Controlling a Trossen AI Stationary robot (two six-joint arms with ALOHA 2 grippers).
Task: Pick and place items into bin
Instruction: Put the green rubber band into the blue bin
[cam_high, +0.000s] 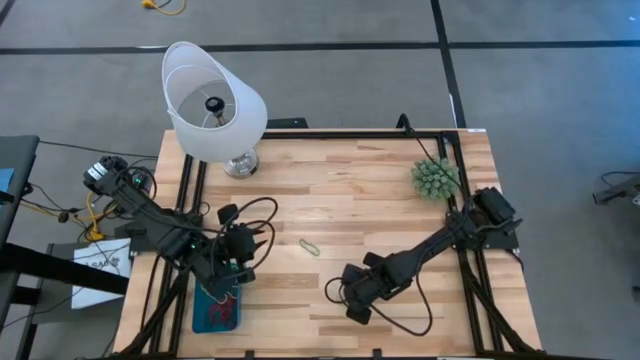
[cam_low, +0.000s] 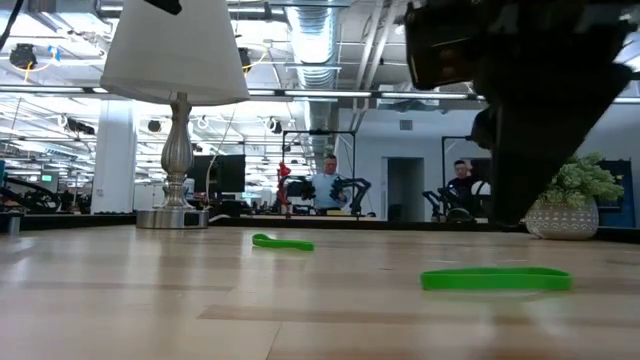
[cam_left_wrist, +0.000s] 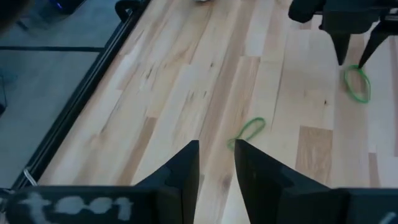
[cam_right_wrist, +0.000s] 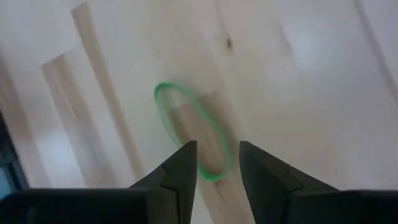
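Observation:
Two green rubber bands lie flat on the wooden table. One band (cam_high: 310, 246) (cam_left_wrist: 249, 130) (cam_low: 283, 242) lies mid-table, ahead of my left gripper. The other band (cam_right_wrist: 189, 130) (cam_left_wrist: 357, 84) (cam_low: 495, 279) lies under my right gripper (cam_right_wrist: 217, 163) (cam_high: 340, 292) (cam_left_wrist: 354, 53), which is open and points down at it, its fingertips just above one end of the loop. My left gripper (cam_left_wrist: 216, 152) (cam_high: 232, 272) is open by a narrow gap and empty, hovering by the far end of the teal bin (cam_high: 198, 322). The bin sits near the table's near-left corner, with red bands inside.
A white lamp (cam_high: 213, 105) (cam_low: 178, 110) stands at the far left of the table. A spiky green plant (cam_high: 435, 178) (cam_low: 575, 200) stands at the far right. Bare boards lie between the arms. People show in the room beyond the table (cam_low: 328, 185).

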